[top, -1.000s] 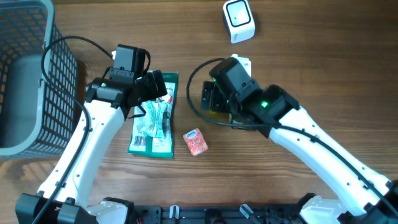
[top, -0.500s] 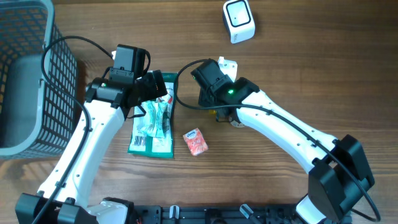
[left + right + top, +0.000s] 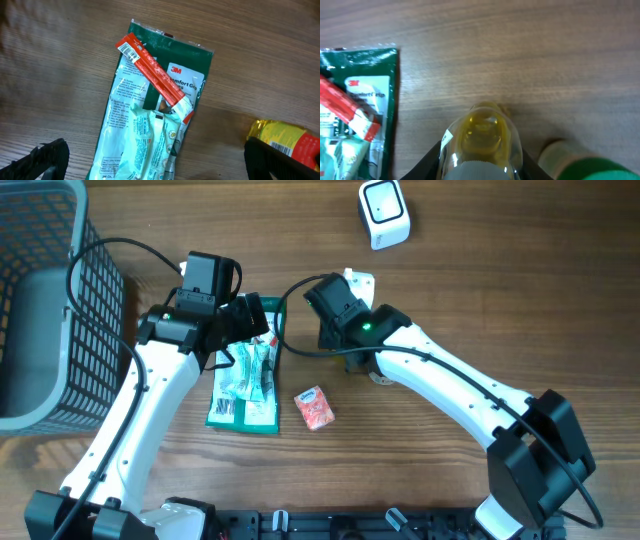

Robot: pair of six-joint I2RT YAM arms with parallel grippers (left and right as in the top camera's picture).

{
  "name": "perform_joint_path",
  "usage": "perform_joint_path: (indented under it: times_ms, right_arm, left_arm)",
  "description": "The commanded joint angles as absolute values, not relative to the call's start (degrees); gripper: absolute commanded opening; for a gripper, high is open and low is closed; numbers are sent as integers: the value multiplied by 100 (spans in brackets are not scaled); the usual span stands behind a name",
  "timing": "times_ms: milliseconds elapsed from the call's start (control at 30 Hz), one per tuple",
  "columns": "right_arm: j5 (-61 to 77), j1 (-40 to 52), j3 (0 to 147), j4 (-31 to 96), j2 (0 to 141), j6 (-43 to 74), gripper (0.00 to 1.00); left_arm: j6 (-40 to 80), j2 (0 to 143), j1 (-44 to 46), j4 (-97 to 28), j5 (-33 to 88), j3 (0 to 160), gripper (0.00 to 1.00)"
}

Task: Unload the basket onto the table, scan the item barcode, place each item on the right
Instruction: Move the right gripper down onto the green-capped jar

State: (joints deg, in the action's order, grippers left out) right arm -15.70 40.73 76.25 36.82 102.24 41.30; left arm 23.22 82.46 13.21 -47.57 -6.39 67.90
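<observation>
right arm (image 3: 450,385) stretched toward 10 o'clock, wrist pitched down. right fingers (image 3: 434,162) clamped on bottle (image 3: 481,131) at bench (image 3: 500,280) centre (scanner (image 3: 384,212) at its 12 o'clock). left fingers (image 3: 42,160) spread wide over green pack (image 3: 190,65).

left wrist | green 3M package (image 3: 189,75) flat on wooden worktop (image 3: 65,60) | red stick packet (image 3: 150,72) slanted across it (barcode end up-left) | pale mint pouches (image 3: 150,145) over its lower half | yellow-and-red bottle (image 3: 280,136) apart at right | left gripper (image 3: 154,150) fingers (image 3: 45,157) spread wide

Left claw (image 3: 162,160) spread wide, hovering; right claw (image 3: 480,161) clamped on bottle (image 3: 481,129).
</observation>
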Motion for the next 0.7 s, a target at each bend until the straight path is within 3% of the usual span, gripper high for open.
perform_joint_path:
  times_ms: [0, 200, 467, 500, 533, 567, 600, 633, 667]
  right_arm:
    - [-1719, 4073, 7623, 3129, 10328, 3181, 28]
    - [-1798, 3896, 7623, 2740, 10331, 2255, 30]
    - [-1822, 3828, 7623, 2722, 10506, 2204, 34]
    - [-1822, 3828, 7623, 2720, 10560, 2204, 48]
    - [-1802, 3828, 7623, 2722, 10567, 2200, 51]
    - [-1802, 3828, 7623, 2720, 10567, 2204, 65]
    - [-1802, 3828, 7623, 2720, 10567, 2202, 71]
    - [-1802, 3828, 7623, 2729, 10567, 2200, 88]
    - [-1802, 3828, 7623, 2718, 10558, 2145, 93]
  left_arm:
    - [2274, 8228, 1299, -4740, -716, 6869, 100]
    - [2274, 8228, 1299, -4740, -716, 6869, 100]
    - [2274, 8228, 1299, -4740, -716, 6869, 100]
    - [2274, 8228, 1299, -4740, -716, 6869, 100]
    - [2274, 8228, 1299, -4740, -716, 6869, 100]
    - [2274, 8228, 1299, -4740, -716, 6869, 100]
    - [2274, 8228, 1299, -4740, -716, 6869, 100]
    - [2274, 8228, 1299, -4742, -716, 6869, 100]
    - [2274, 8228, 1299, -4742, -716, 6869, 100]
